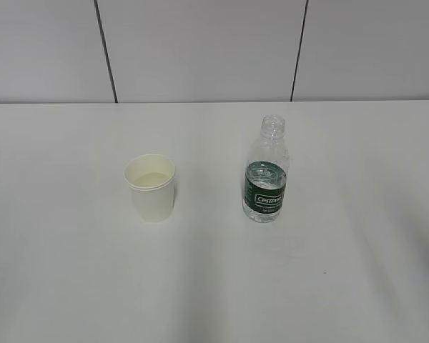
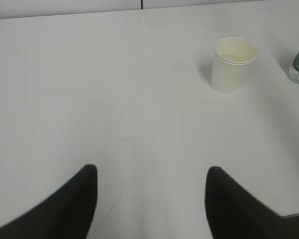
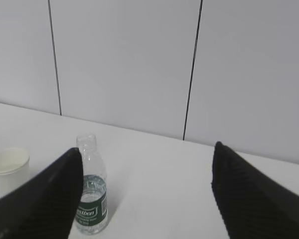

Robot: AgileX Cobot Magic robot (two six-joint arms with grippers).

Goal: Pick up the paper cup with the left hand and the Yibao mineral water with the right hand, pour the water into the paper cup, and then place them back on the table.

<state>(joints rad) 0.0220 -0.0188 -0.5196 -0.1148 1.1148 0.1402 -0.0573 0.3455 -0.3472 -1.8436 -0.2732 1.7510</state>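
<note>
White table (image 1: 64, 271) meets grey panelled wall (image 1: 200, 50), dark seams.

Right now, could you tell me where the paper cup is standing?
In the exterior view the paper cup stands upright on the table, left of centre, apart from the Yibao mineral water on its right.

From my remote seat this reads as a lab or test room rather than a home; I see a plain white counter (image 1: 71, 271) running back to a pale grey panelled wall (image 1: 200, 50) split by dark vertical seams (image 1: 106, 50), with no decoration on it. The only things set out are a paper cup (image 1: 151, 188) and a capless water bottle (image 1: 266, 171), standing apart like test props.
</note>
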